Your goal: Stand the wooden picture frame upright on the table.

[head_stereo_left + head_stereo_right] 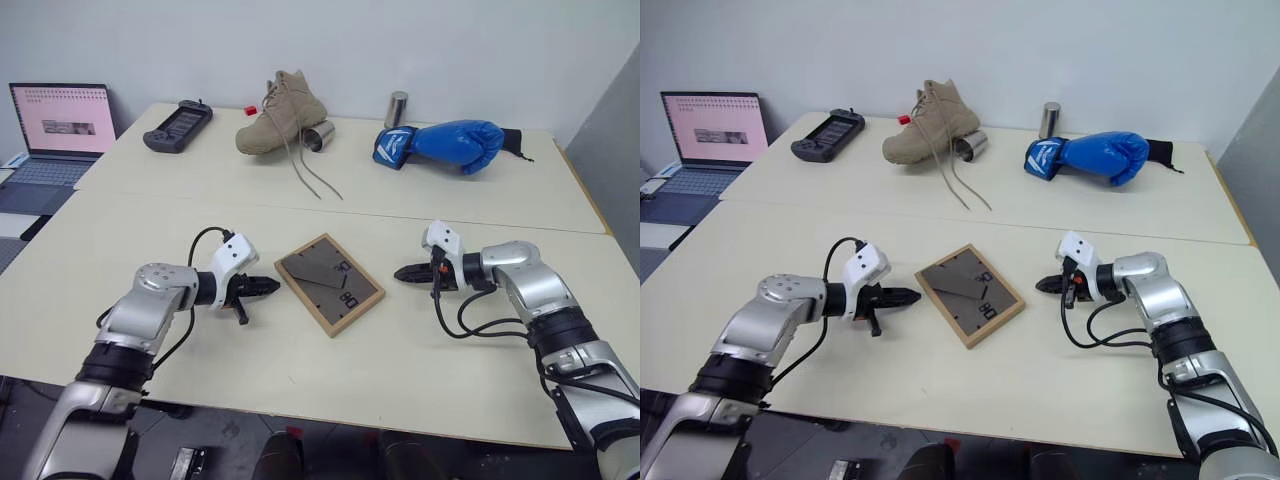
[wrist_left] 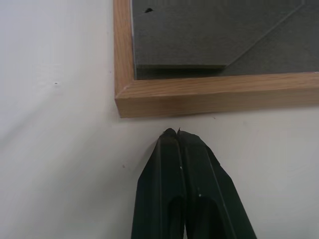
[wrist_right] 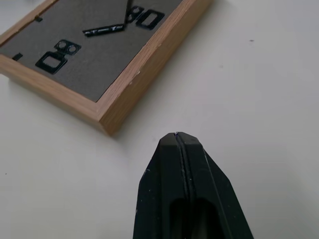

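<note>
The wooden picture frame [image 1: 329, 283] lies flat on the table [image 1: 300, 370], face down, with its dark grey backing board and easel leg up. My left gripper [image 1: 272, 286] is shut and empty, just left of the frame's left corner, tips a short way off the wood [image 2: 209, 97]. On the other side my right gripper [image 1: 400, 272] is shut too, pointing at the frame's right corner [image 3: 107, 117] with a small gap between. Both hover low over the tabletop.
Along the back of the table sit a black handheld console [image 1: 177, 125], a tan boot [image 1: 283, 112] with trailing laces, a metal cup [image 1: 320, 135], a metal cylinder [image 1: 397, 108] and a blue boxing glove [image 1: 450, 143]. An open laptop [image 1: 58, 125] stands far left.
</note>
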`<state>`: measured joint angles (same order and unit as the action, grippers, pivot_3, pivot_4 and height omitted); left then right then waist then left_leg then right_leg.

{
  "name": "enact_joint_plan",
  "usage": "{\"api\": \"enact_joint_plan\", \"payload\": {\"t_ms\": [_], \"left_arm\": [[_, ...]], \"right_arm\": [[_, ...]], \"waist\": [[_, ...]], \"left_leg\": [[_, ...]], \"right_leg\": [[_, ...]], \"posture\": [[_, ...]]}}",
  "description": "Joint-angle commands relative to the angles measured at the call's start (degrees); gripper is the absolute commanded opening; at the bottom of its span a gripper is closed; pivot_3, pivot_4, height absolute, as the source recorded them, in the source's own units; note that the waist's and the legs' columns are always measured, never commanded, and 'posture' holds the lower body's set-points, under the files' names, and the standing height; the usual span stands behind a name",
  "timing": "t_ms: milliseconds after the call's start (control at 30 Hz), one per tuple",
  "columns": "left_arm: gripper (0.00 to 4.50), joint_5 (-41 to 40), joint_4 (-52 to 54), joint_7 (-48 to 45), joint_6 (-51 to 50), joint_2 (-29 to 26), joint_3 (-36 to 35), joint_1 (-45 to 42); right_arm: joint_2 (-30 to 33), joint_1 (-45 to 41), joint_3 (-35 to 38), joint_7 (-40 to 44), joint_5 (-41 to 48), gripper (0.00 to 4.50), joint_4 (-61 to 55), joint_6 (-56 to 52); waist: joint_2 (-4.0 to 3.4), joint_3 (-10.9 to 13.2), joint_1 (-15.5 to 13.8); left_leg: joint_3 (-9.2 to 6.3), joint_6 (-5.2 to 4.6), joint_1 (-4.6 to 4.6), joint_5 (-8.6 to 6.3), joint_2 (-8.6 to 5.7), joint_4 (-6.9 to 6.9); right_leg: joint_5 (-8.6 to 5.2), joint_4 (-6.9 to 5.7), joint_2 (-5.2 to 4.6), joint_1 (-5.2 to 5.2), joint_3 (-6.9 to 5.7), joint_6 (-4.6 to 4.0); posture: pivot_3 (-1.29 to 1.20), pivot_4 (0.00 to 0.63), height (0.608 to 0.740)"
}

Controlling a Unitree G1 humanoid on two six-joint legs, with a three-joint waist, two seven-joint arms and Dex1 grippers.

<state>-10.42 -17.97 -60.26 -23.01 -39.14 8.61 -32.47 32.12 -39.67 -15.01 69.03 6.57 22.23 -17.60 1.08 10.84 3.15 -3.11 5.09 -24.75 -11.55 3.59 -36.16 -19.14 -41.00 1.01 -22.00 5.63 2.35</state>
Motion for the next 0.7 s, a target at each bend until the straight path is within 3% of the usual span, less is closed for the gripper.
{"api": "enact_joint_plan", "payload": {"t_ms": [33,267,700], "left_arm": [[0.02,2.25,-3.77,0.61,2.85,2.63,1.53,-3.07],[0.02,4.66,-9.30,-0.30,5.72,6.28,2.36,-7.75],[0.02,7.33,-14.66,-2.06,9.03,9.14,2.82,-11.78]], "right_arm": [[1.13,1.74,-1.54,3.25,0.16,0.00,-6.85,0.30],[0.37,3.11,-1.91,4.47,2.68,0.00,-15.99,-5.85],[-0.01,4.49,-1.86,3.96,5.23,0.00,-20.32,-11.49]], "waist": [[0.00,0.00,-0.09],[0.00,0.00,-0.26],[0.00,0.00,-0.32]], "left_leg": [[0.00,0.00,0.00,0.00,-0.01,-0.02],[-0.08,0.00,0.00,0.00,-0.05,-0.06],[-0.18,0.00,0.00,0.00,-0.10,-0.07]], "right_leg": [[0.00,0.01,0.00,0.01,0.00,0.00],[0.00,0.00,-0.02,0.06,-0.05,0.00],[0.00,0.04,-0.03,0.16,-0.09,0.00]], "posture": [[0.00,0.150,0.740],[0.00,0.150,0.740],[0.00,0.150,0.740]]}}
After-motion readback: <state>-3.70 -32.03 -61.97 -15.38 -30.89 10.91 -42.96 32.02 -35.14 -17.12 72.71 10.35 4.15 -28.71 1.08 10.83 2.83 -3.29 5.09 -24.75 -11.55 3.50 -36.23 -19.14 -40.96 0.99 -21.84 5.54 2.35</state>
